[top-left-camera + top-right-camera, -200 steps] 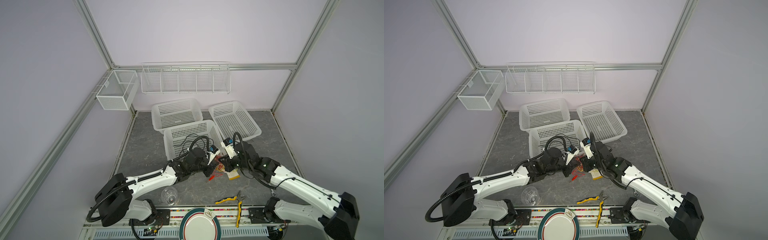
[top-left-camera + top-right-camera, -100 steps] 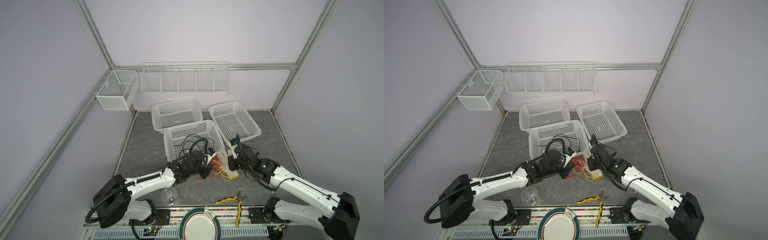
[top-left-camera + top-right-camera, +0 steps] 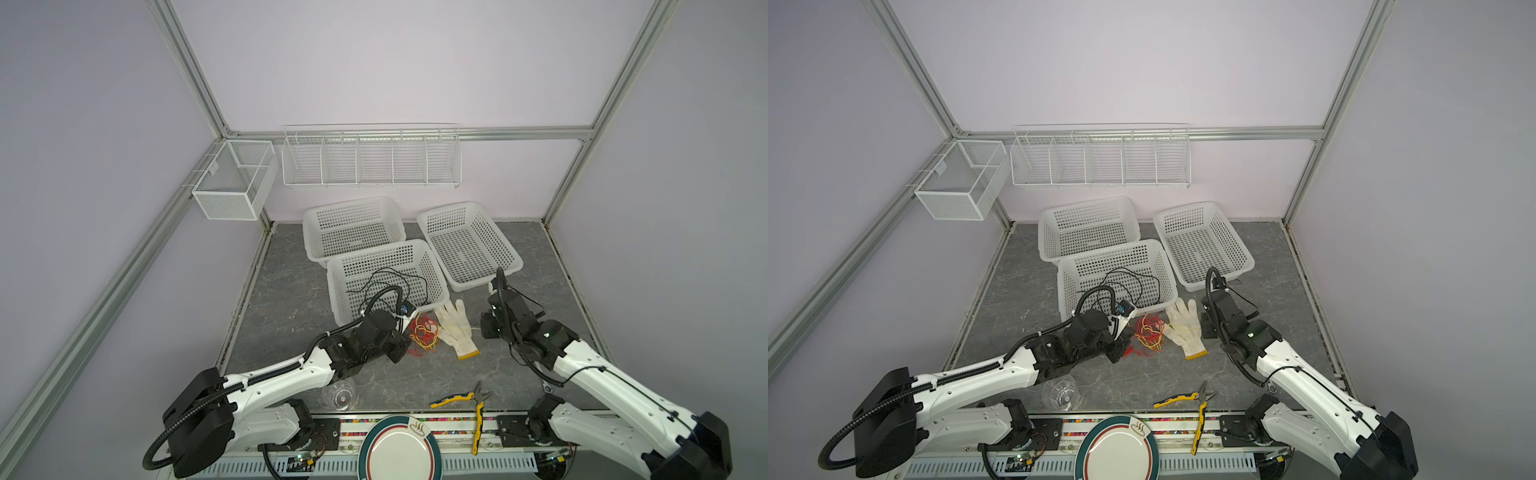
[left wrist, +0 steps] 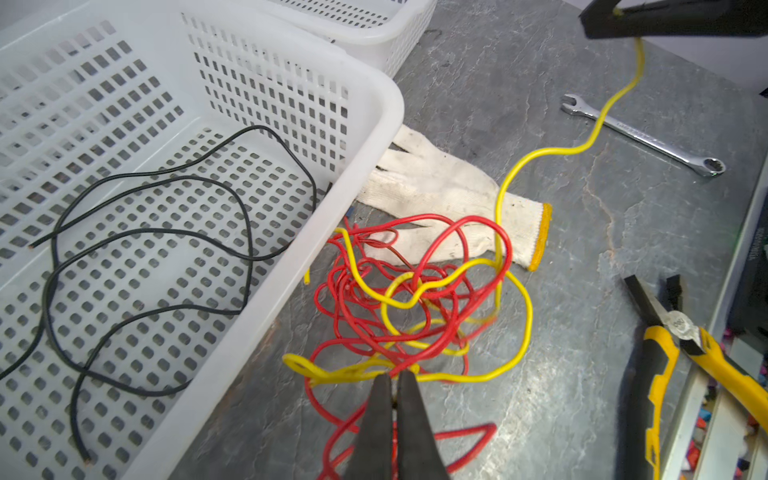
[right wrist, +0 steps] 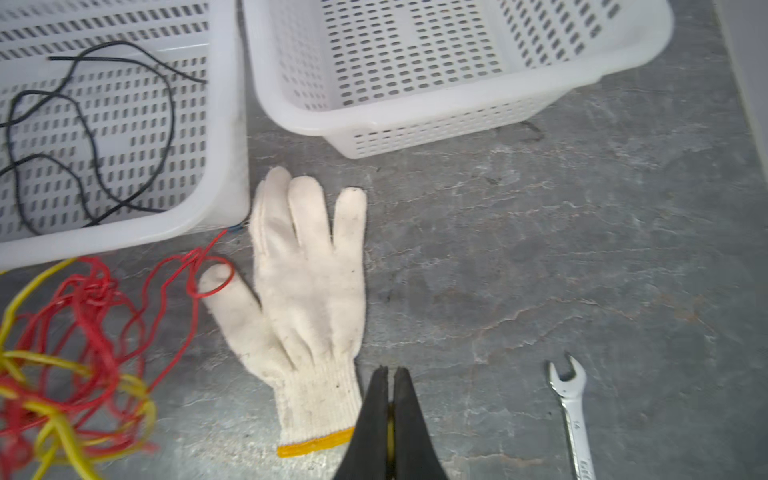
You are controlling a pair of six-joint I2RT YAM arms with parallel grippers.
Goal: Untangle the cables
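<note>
A tangle of red and yellow cables (image 3: pixel 423 337) (image 3: pixel 1148 334) (image 4: pixel 415 299) lies on the grey floor in front of the near basket. My left gripper (image 4: pixel 394 377) (image 3: pixel 406 347) is shut on a red strand at the tangle's near edge. My right gripper (image 5: pixel 390 372) (image 3: pixel 484 330) is shut on the yellow cable (image 4: pixel 540 153), which runs from the tangle over a white glove (image 3: pixel 455 328) (image 5: pixel 307 299) up to its jaws. A black cable (image 4: pixel 166 232) (image 5: pixel 91 137) lies loose inside the near basket (image 3: pixel 432 253).
Two more white baskets (image 3: pixel 353 224) (image 3: pixel 469 241) stand behind. A wrench (image 4: pixel 644 135) (image 5: pixel 571 399) lies right of the glove. Yellow-handled pliers (image 3: pixel 469 403), a clear cup (image 3: pixel 338 395) and a plate (image 3: pixel 399 451) sit near the front edge. Wire racks (image 3: pixel 370 158) hang on the back wall.
My right gripper has pulled away to the right, drawing the yellow cable out across the glove. The left gripper has stayed by the tangle, shifting slightly toward the front.
</note>
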